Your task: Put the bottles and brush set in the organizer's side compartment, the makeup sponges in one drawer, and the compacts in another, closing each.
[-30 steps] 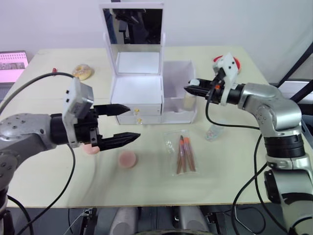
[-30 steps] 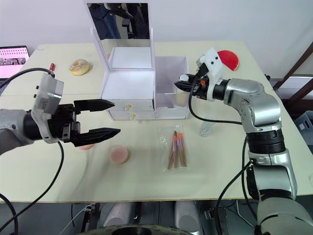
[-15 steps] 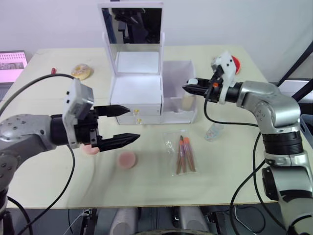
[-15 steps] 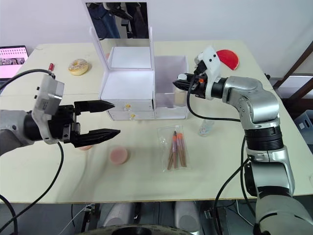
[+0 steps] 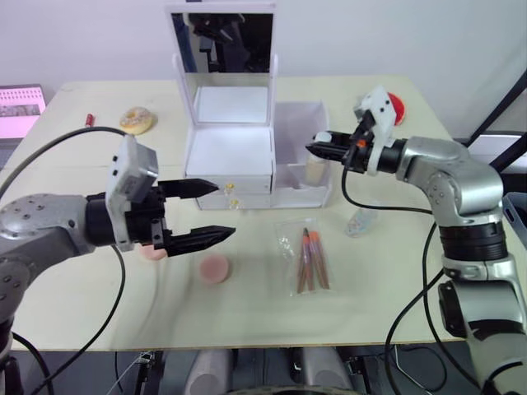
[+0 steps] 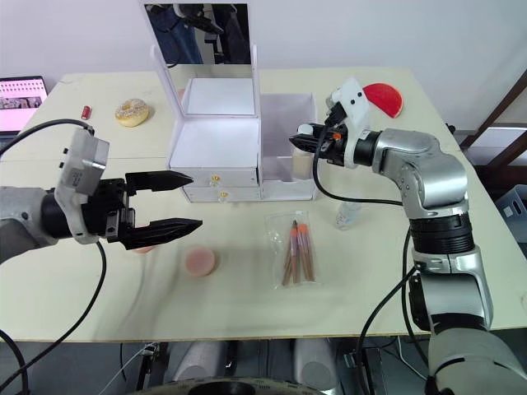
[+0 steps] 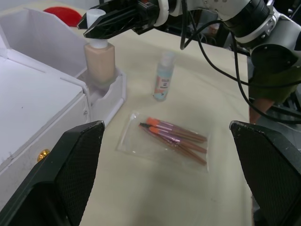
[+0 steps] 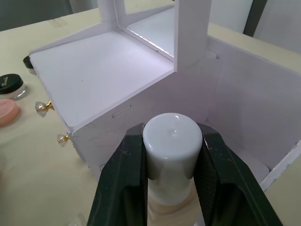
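Right gripper (image 6: 298, 145) clamped on foundation bottle (image 7: 99, 52) cap, holding it upright in organizer (image 5: 230, 148) side compartment; left gripper (image 5: 216, 211) agape, empty.

- A donut (image 6: 132, 110) with pale icing is lying on the far left part of the beige table (image 6: 247, 304).
- A small red item (image 6: 85, 112) is lying just left of the donut.
- A red round thing (image 6: 384, 99) is sitting near the table's far right edge.
- A screen (image 6: 22, 93) with pink content is showing at the left edge.
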Controlling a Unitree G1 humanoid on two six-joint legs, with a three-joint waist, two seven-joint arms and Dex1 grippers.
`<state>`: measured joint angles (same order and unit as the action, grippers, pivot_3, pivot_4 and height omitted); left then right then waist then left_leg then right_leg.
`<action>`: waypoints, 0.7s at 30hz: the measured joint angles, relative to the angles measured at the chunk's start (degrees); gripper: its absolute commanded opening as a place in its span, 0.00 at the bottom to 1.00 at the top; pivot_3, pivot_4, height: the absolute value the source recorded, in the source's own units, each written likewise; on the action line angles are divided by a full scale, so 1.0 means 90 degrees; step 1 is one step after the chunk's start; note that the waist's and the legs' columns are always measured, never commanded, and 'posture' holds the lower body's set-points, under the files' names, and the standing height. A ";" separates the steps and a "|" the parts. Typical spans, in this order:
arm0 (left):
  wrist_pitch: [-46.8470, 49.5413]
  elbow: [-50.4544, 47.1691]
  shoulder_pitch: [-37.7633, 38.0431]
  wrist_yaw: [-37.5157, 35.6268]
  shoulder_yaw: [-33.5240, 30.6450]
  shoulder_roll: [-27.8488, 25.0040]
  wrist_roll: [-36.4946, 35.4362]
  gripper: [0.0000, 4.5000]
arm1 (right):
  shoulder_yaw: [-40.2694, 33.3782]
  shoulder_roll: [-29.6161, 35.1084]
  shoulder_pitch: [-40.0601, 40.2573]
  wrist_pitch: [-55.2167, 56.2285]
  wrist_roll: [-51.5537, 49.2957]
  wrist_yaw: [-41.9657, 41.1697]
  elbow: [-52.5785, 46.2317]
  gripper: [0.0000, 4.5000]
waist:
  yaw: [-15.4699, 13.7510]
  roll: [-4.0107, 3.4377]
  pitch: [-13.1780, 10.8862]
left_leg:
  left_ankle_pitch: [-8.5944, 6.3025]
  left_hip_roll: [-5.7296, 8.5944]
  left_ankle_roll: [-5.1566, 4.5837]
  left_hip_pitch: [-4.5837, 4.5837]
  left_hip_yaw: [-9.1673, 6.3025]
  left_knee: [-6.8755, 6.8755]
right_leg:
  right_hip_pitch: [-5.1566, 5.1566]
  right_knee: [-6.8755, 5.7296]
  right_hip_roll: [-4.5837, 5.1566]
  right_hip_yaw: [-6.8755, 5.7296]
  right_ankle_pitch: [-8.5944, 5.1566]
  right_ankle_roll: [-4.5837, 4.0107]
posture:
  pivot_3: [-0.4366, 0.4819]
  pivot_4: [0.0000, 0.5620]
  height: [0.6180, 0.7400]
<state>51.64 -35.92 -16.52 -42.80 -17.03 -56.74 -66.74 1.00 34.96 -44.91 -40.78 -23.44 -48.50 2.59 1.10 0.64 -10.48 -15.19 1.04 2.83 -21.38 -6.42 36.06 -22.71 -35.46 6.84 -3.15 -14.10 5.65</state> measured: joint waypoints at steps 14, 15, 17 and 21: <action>0.0000 0.0001 0.0039 -0.0064 -0.0001 -0.0054 0.0020 1.00 | -0.0088 -0.0150 -0.0107 -0.0309 -0.0168 -0.0058 0.0003 0.18 | -0.0003 -0.0001 -0.0001 | 0.0000 -0.0005 0.0000 -0.0006 -0.0001 -0.0003 | -0.0011 -0.0004 -0.0006 0.0003 0.0005 -0.0003 | 0.48 0.27 1.00; 0.0000 0.0002 0.0051 -0.0068 -0.0001 -0.0057 0.0034 1.00 | -0.0088 -0.0149 -0.0171 -0.0470 -0.0258 -0.0087 -0.0005 0.18 | -0.0012 -0.0003 -0.0003 | 0.0000 -0.0005 0.0000 -0.0013 -0.0001 -0.0007 | -0.0017 0.0002 -0.0006 0.0003 0.0006 0.0000 | 0.48 0.27 1.00; 0.0000 0.0006 0.0053 -0.0075 -0.0001 -0.0057 0.0043 1.00 | -0.0088 -0.0148 -0.0243 -0.0596 -0.0323 -0.0102 -0.0026 0.18 | -0.0016 -0.0003 -0.0004 | 0.0000 -0.0005 0.0000 -0.0018 -0.0001 -0.0009 | -0.0020 0.0005 -0.0006 0.0003 0.0007 0.0006 | 0.48 0.27 1.00; 0.0000 0.0031 0.0053 -0.0084 -0.0001 -0.0057 0.0061 1.00 | -0.0083 -0.0079 -0.0313 -0.0656 -0.0355 -0.0118 -0.0147 0.18 | -0.0033 -0.0003 -0.0004 | 0.0000 -0.0004 0.0000 -0.0022 0.0001 -0.0010 | -0.0019 0.0014 -0.0006 0.0002 0.0004 0.0013 | 0.48 0.27 1.00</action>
<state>51.64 -35.64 -16.04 -43.55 -17.03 -57.25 -66.20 0.26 34.25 -47.73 -46.69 -26.63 -49.56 1.27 0.80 0.61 -10.51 -15.19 1.00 2.83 -21.58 -6.41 35.97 -22.88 -35.33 6.79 -3.13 -14.06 5.76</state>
